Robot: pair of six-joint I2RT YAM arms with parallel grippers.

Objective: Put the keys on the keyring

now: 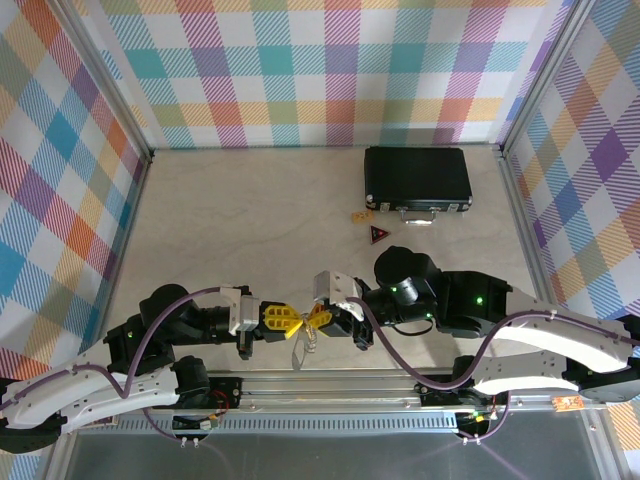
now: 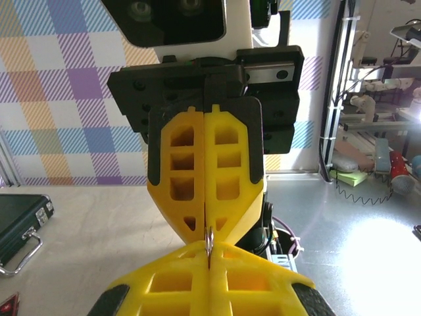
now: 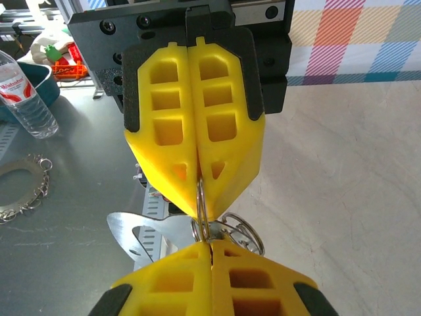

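My left gripper (image 1: pixel 298 320) and right gripper (image 1: pixel 316 318) meet tip to tip above the table's front edge. Both are shut on a thin wire loop of the keyring (image 3: pixel 164 230). In the right wrist view the keyring's flat silvery plate with a hollow middle hangs to the left below the left gripper (image 3: pixel 200 210), and more wire loops (image 3: pixel 247 234) stick out to the right of my right gripper (image 3: pixel 210 247). From the left wrist, a sliver of the wire loop (image 2: pixel 210 240) shows between the left gripper (image 2: pixel 210 251) and the right gripper (image 2: pixel 209 230). The keys are hidden.
A black rectangular case (image 1: pixel 417 180) lies at the back right. A small tan tag (image 1: pixel 361 215) and a dark red triangular tag (image 1: pixel 379 235) lie in front of it. The metal rail (image 1: pixel 330 385) runs along the front edge under the grippers.
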